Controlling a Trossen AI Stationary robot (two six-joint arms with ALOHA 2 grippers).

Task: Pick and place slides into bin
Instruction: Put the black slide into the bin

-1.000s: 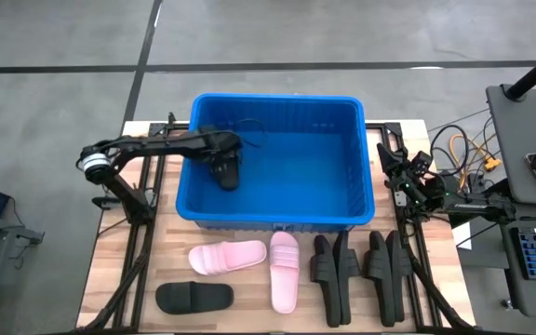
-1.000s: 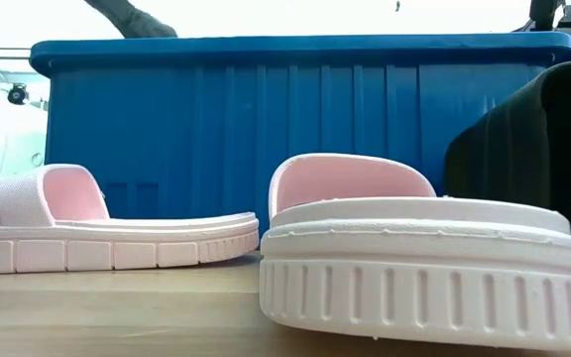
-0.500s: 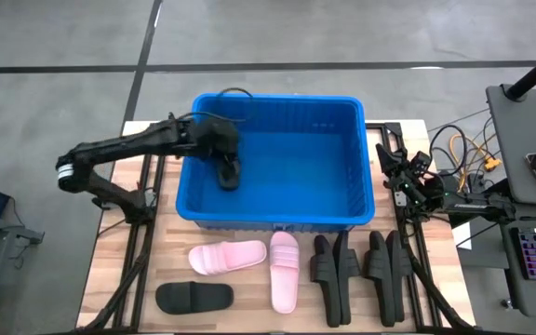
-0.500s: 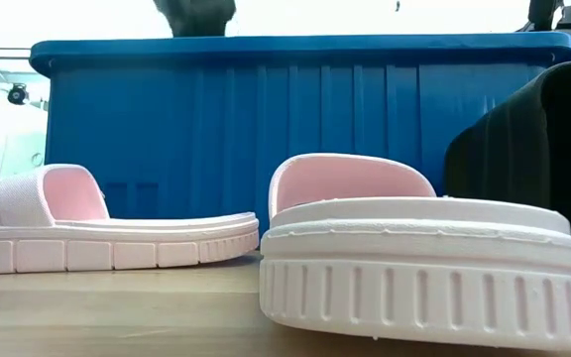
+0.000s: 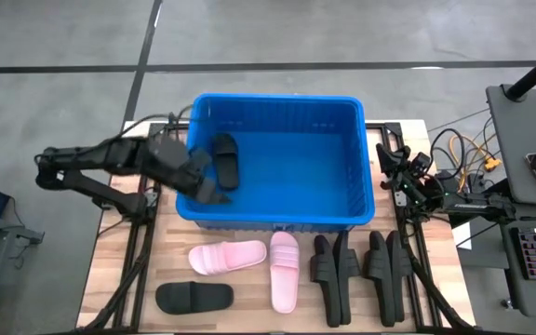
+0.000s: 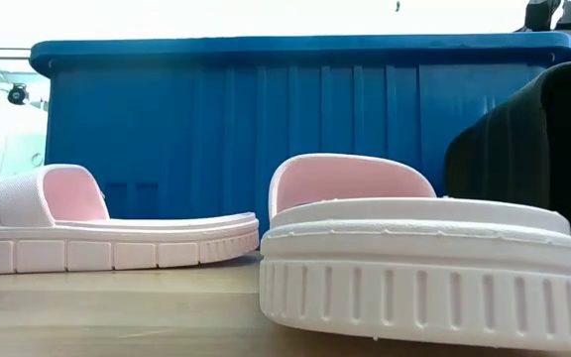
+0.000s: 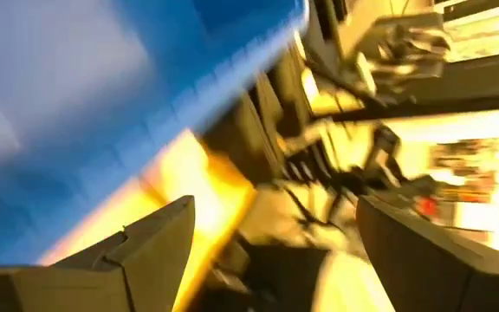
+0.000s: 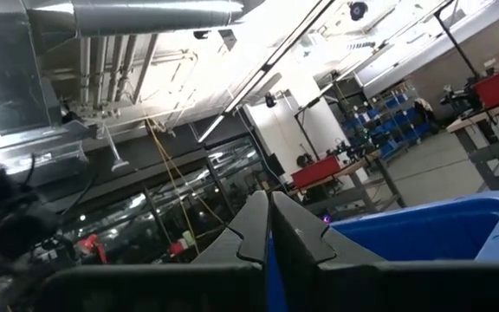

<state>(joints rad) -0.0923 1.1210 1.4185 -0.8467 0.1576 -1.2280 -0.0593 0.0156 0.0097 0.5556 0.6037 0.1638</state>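
One black foam-rubber slide (image 5: 225, 158) lies on the floor of the large bright blue ribbed plastic bin (image 5: 277, 221), near its left wall, while the left gripper (image 5: 203, 189) hangs over the bin's front-left rim with its fingers (image 7: 150, 247) spread wide and empty. Half a second earlier that gripper was inside the bin right over the slide; it has since risen and swung out toward the tabletop (image 5: 119, 279). The right gripper (image 5: 400, 177) is parked beside the bin's right wall, its fingers (image 8: 271, 227) pressed together, unchanged across the frames. Still waiting on the wooden tabletop in front of the bin are two pale pink foam slides (image 5: 227, 257), one lying sideways and one (image 5: 284, 270) pointing at the bin, a lone black slide (image 5: 194, 297) at the front left, and two pairs of black slides (image 5: 333, 264) standing on edge at the right (image 5: 385, 263). The likely trouble ahead is any later low passage of the left arm over the rim: a clipped wall could shove the bin forward into the pink slides just beside it, shifting the next pickup. The upright black pairs, leaning together, look liable to topple if one is tugged free carelessly.
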